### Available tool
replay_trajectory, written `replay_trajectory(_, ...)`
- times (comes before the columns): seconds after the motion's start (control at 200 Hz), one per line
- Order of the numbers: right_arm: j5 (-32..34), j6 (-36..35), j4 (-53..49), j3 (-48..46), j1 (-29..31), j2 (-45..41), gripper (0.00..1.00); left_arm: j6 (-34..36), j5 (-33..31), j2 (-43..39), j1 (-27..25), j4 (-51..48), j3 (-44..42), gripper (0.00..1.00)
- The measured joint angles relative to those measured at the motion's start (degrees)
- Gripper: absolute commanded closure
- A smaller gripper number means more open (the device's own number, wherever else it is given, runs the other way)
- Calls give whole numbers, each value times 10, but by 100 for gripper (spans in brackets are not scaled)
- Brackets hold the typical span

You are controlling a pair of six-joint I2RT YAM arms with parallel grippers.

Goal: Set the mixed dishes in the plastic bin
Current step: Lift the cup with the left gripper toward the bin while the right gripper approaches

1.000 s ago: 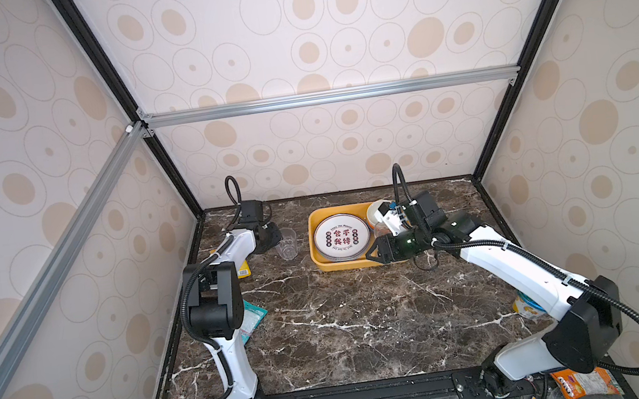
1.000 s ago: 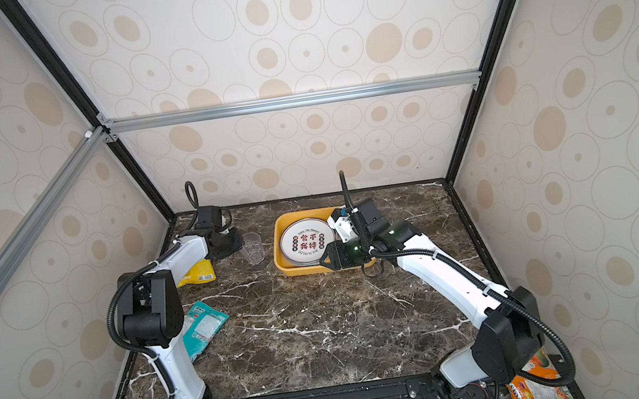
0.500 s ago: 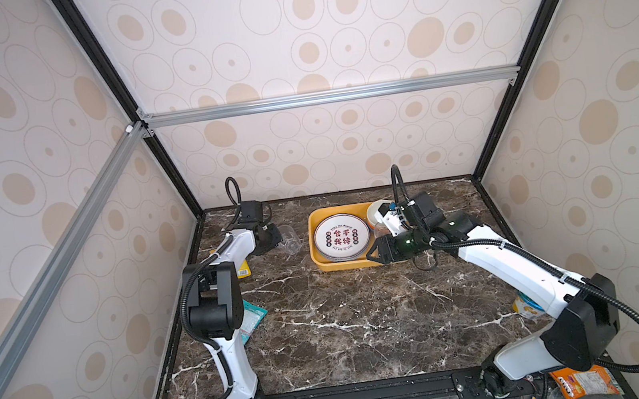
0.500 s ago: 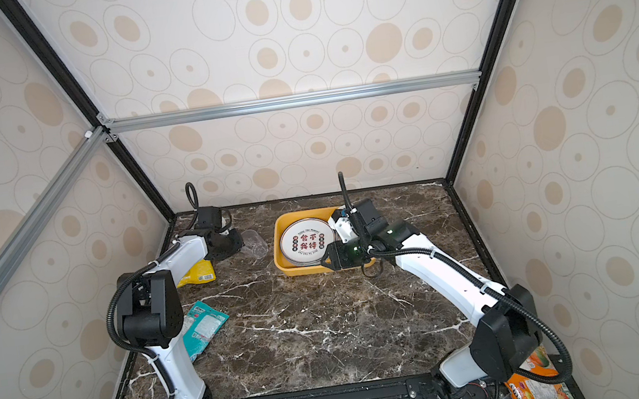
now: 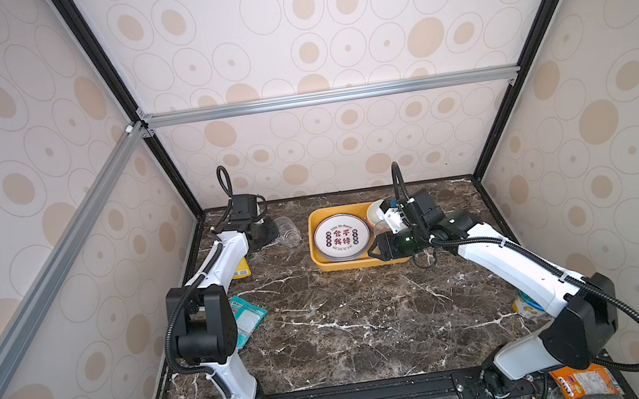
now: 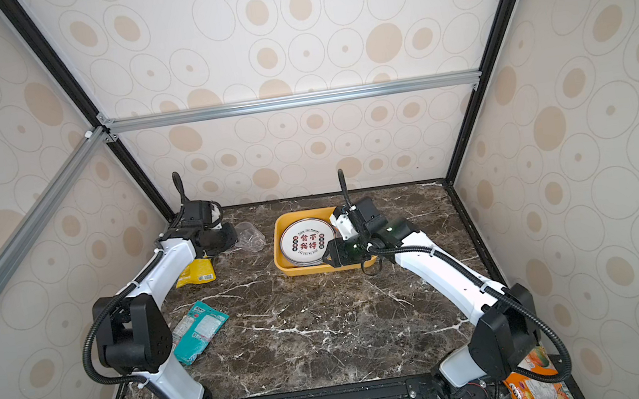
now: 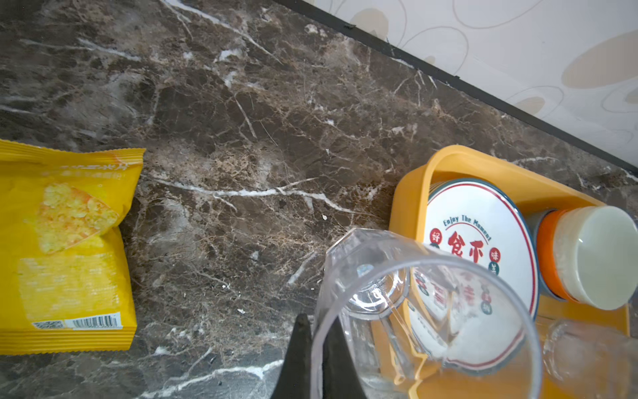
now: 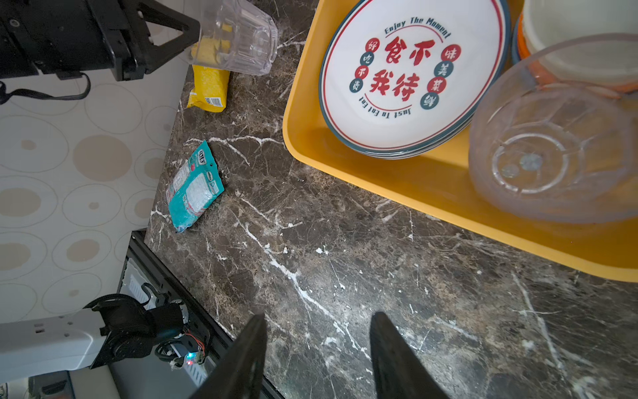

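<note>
The left claw (image 7: 316,333) has just pinched shut on the wall of the clear ribbed cup (image 7: 414,311), tilting it just outside the plastic bin (image 7: 407,207), so carrying it in likely comes next; the right claw (image 8: 317,331) hangs apart, empty.

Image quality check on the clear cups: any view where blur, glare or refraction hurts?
Left wrist view: held cup close to the lens, rim soft, warping the plate print behind it. Right wrist view: second cup in the bin hazy, plate print sharp. Both top views: held cup faint against the marble table; even light, no hard glare.
</note>
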Motion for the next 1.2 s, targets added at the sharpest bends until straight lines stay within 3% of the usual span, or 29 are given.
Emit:
replay_trajectory(0.605,70,16,-66,98,0,46,47,-9,13,-116,-103,-26,-52,100)
replay_trajectory(1.2,85,51,-151,209,4,112,52,-42,19,-107,-248,-31,-44,100)
